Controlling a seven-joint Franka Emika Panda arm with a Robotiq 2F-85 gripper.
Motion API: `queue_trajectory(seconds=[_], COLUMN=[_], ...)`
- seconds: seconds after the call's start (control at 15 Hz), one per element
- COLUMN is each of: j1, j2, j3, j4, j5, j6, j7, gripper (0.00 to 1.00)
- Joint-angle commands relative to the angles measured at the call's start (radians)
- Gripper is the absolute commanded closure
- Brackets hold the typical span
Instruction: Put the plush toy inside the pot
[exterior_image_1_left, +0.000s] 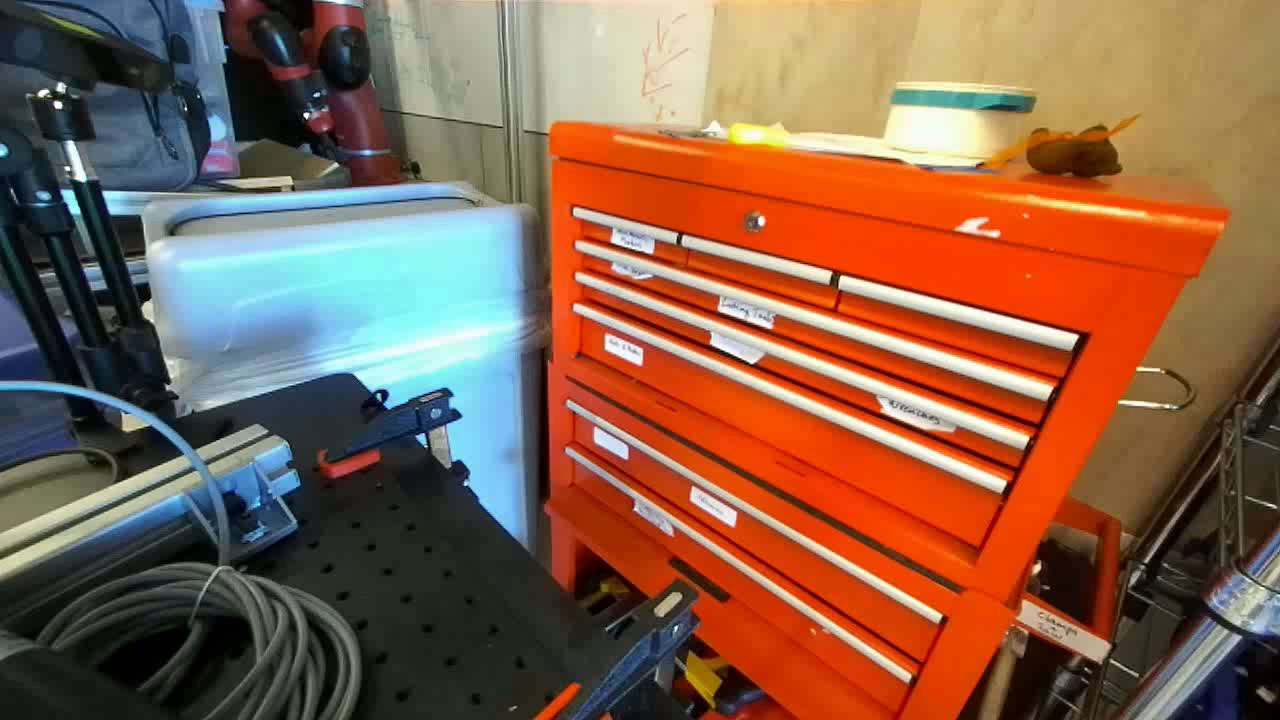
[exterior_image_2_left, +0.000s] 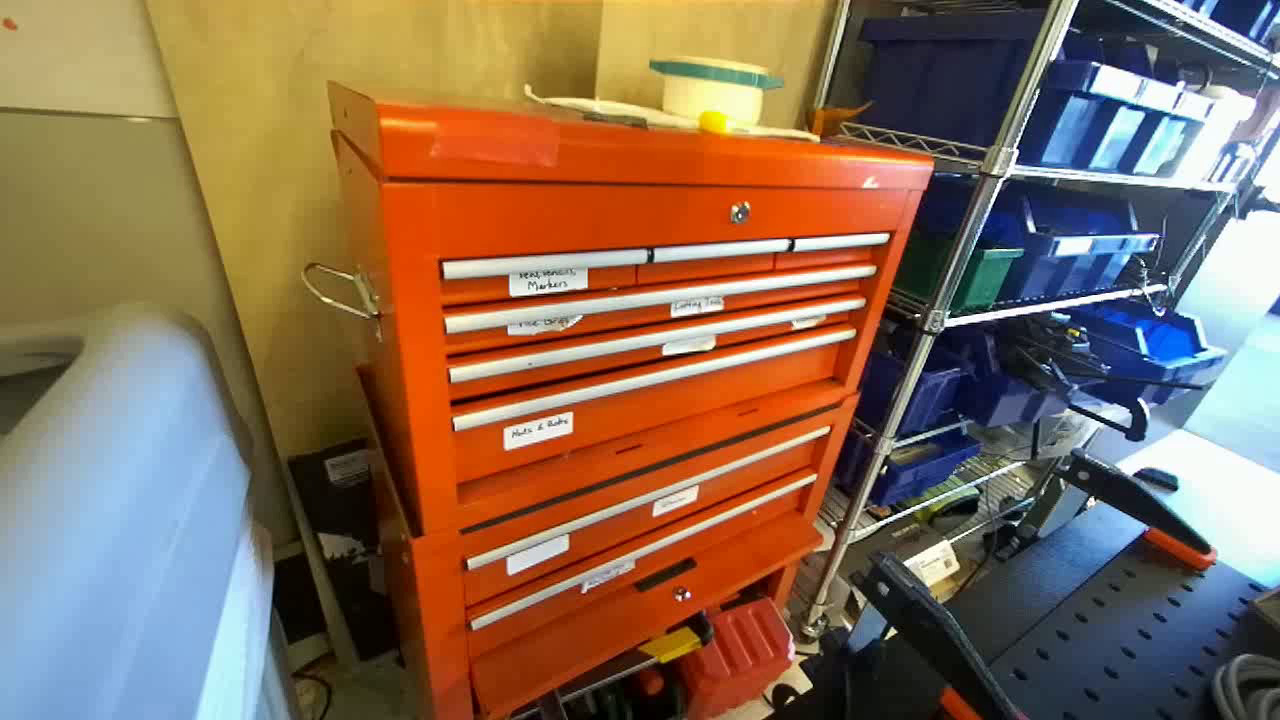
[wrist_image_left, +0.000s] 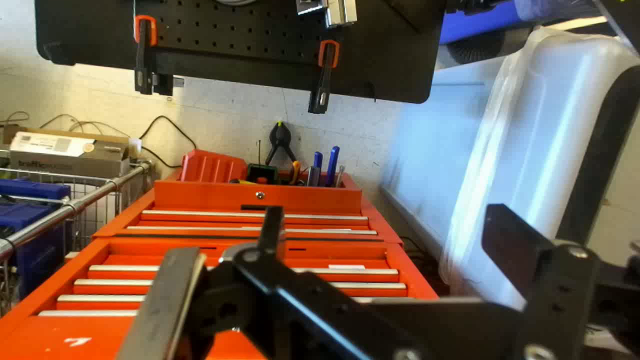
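Workshop corner: red-orange drawer cabinet (wrist_image_left: 215, 197) spread out below and ahead of the gripper (wrist_image_left: 375, 225), perforated black table (wrist_image_left: 390, 75) across the top of the wrist view.

Item 1, gripper: fingers (wrist_image_left: 515, 245) standing well apart, nothing between them; its arm absent from both exterior views.

Item 2, plush toy (exterior_image_1_left: 1072, 152): small dark-brown lump on the cabinet top, outside the wrist view; judged to sit lower than the gripper and behind the line it aims along. Orange strip (exterior_image_1_left: 1112, 129) rising from it. Expected handling: light, soft, yielding, hard to break, little inclined to slip; it should squash before it firms, so a full squeeze is called for. Suggested hold: from above, fingers low on either flank of the brown body at its middle; strip unsuited as a handle, likely to bend. Long axis: flat on the top, running roughly along the cabinet's width; strip tip pointing up and away from the pot (exterior_image_1_left: 955, 128). Gripper's opening appears to run much the same way, so a wrist turn would suit a grasp across the short axis. Depth of the body poorly shown: in an exterior view little but the toy's orange part (exterior_image_2_left: 840, 120) is visible.

Item 3, pot: pale, teal-banded, upright, just beside the toy, likewise judged behind the gripper's aim.
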Motion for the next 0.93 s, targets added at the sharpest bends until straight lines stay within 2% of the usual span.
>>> queue_trajectory(seconds=[0.0,0.6,0.87], j1=[-0.009,-0.009,-0.042], j2=[0.0,0.0,0.057], j3=[0.007,0.007,-0.016], j4=[0.003,0.004,0.013], j5=[0.003,0.003,-0.024], j6=[-0.002,-0.002,0.047], j7=[-0.002,-0.002,-0.01], gripper=[0.0,0.0,0.0])
